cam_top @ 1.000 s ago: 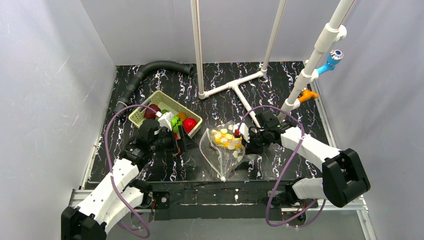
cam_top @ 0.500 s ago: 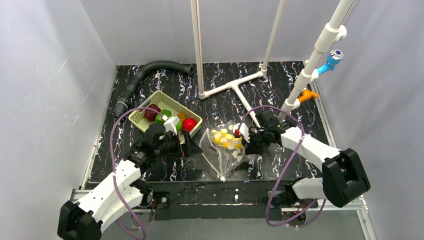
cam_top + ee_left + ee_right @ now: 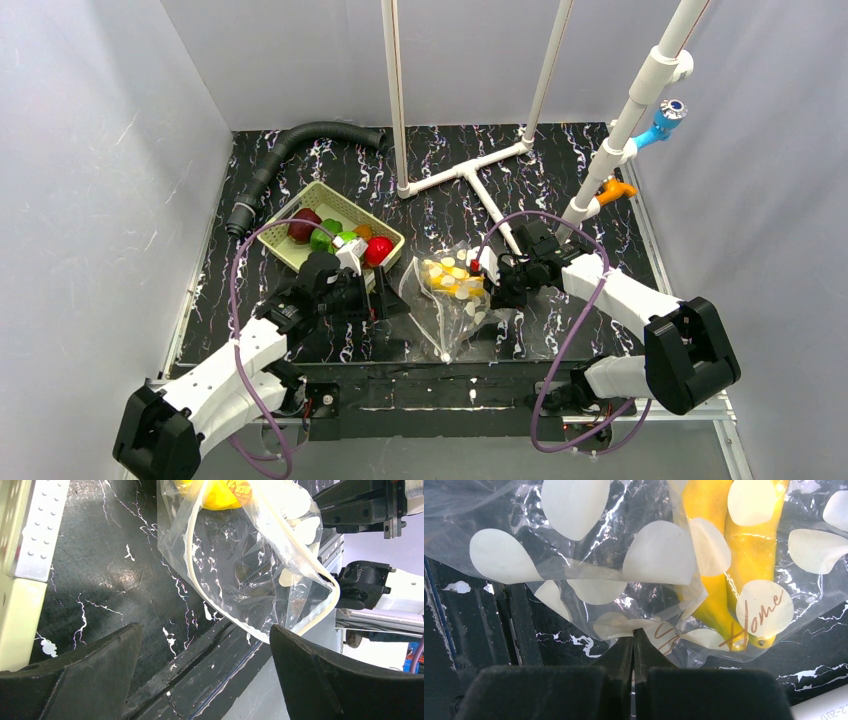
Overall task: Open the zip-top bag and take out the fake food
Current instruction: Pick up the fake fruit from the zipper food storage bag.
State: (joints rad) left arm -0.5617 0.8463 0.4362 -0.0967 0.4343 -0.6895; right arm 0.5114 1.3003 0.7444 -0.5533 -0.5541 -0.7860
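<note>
left gripper (image 3: 386, 297) swings off the basket (image 3: 338, 197), jaws spread wide and empty, now facing the zip-top bag (image 3: 452, 305) just beside the basket. right gripper (image 3: 493, 281) stays pinched on the bag's edge; 2 bananas wait inside, likely next out.

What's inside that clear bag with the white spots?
Inside the zip-top bag, yellow bananas lie side by side. Its printed dots and crinkles cover parts of them, so whether anything else is inside cannot be told.
</note>
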